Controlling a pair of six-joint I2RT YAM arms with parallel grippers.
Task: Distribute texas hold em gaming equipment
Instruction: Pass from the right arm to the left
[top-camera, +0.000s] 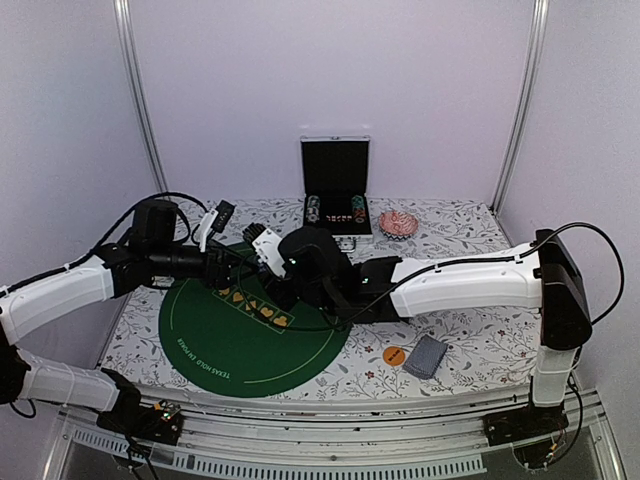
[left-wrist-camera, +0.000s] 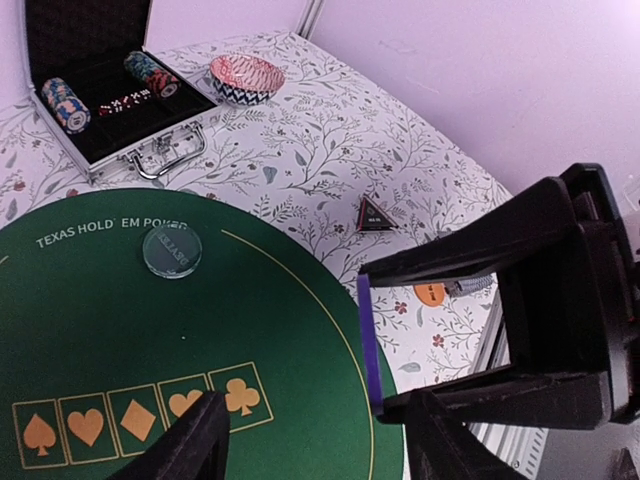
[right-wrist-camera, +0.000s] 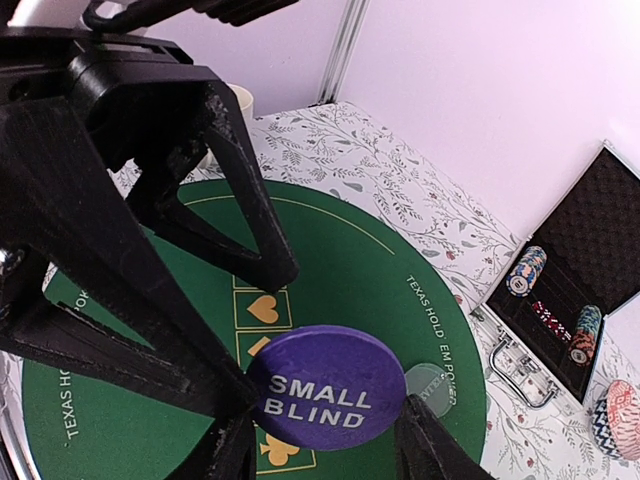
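Nearest the arm bases, on the floral cloth (top-camera: 470, 335) at the near right, lie one deck of cards (top-camera: 428, 356) with its grey back up and one orange disc (top-camera: 394, 354) just to its left. The deck's long axis runs near to far, leaning slightly right.

Both arms meet above the green mat (top-camera: 230, 340). The right gripper (right-wrist-camera: 325, 425) clamps one purple disc (right-wrist-camera: 320, 385) by its rim. The disc stands on edge, and its "SMALL BLIND" face reads upright to the right wrist camera. The left gripper (left-wrist-camera: 318, 402) faces it with fingers spread and nothing between them, crowding the space in front of the disc.

Farther on, one pale clear disc (left-wrist-camera: 172, 250) lies flat on the mat. One black triangular marker (left-wrist-camera: 375, 214) sits on the cloth past the mat's edge.

At the far wall stand one open case (top-camera: 335, 190) with chips, one patterned bowl (top-camera: 398, 222) to its right, and one mug (right-wrist-camera: 241, 100) beyond the mat.
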